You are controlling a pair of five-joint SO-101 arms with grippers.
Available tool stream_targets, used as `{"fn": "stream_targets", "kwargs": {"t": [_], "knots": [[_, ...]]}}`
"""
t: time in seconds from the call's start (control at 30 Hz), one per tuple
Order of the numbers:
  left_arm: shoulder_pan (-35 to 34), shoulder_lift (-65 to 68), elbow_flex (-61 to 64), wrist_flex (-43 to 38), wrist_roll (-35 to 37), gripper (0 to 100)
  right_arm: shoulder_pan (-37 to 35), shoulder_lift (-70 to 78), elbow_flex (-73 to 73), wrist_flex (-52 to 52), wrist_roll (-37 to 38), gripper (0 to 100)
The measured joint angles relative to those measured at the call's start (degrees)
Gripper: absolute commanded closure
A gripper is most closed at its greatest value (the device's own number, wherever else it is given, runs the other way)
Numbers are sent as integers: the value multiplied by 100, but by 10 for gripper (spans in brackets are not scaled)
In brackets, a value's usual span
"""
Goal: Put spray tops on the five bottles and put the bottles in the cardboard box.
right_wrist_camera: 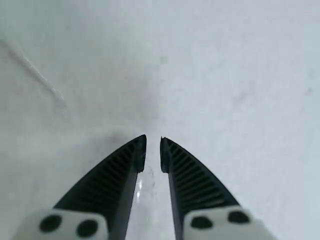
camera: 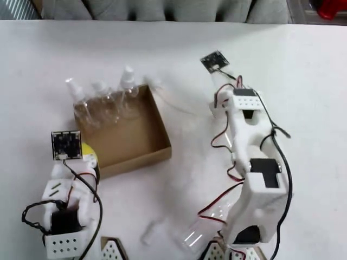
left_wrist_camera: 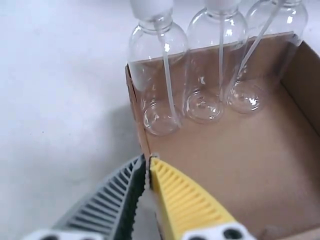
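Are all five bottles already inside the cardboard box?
No, only three bottles sit side by side in the cardboard box.

White table (camera: 303,65). Plain brown cardboard box (camera: 135,141). Clear bottles (left_wrist_camera: 157,55) capped with white spray tops (left_wrist_camera: 150,7). Left claw (left_wrist_camera: 148,161) ribbed, one half grey, the other yellow. Right claw (right_wrist_camera: 153,141) ribbed black on white mounts. White arms (camera: 255,184) trailing red and black wires (camera: 219,138). Black square board (camera: 66,144) near the table's left edge.

no legible text, numbers or signs, bottles (left_wrist_camera: 220,50) unlabelled, cardboard box (left_wrist_camera: 235,170) plain and unprinted
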State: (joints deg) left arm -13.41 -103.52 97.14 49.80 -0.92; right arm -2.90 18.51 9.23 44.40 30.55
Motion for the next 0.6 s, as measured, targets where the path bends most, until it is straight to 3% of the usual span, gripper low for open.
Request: {"fn": "stream_targets", "kwargs": {"t": [0.17,0.33,0.47,0.6], "knots": [[62,0,0,0,53,977,404,-492,0,826,-246,980],[290,0,-62,0,642,977,1020,-1011,0,1415,-299,980],[475,0,-905,404,756,978,1459,-1143,0,1758,-299,980],[1169,-26,-2198,1169,774,978,1829,-1152,0,1873,-334,980]]}}
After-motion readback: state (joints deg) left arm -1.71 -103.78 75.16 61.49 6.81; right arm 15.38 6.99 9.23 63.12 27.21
